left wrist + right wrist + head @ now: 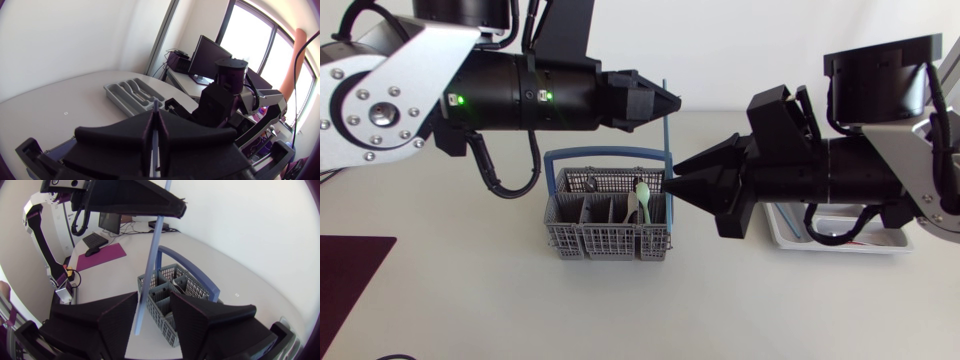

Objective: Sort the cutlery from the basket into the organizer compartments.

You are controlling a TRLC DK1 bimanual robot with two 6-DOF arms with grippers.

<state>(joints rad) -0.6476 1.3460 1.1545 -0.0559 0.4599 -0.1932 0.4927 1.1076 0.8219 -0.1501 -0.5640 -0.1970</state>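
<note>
My left gripper (pixel 672 100) hangs above the basket, shut on the upper end of a long, thin blue cutlery piece (pixel 667 140) that hangs almost upright. In the left wrist view the piece (pixel 156 107) sticks out from between the shut gripper (pixel 156 117). My right gripper (pixel 678 178) is open, and the lower end of the piece (pixel 152 255) stands between its spread fingers (pixel 120 317). The grey basket (pixel 610 240) with a blue handle (pixel 605 155) stands just below and holds a white and green utensil (pixel 642 198). The organizer tray (pixel 117 95) lies behind my right arm.
In the head view the organizer (pixel 790 238) is mostly covered by my right arm. A dark purple mat (pixel 350 270) lies at the table's front left corner. Both arms meet over the basket's right end (pixel 170 287).
</note>
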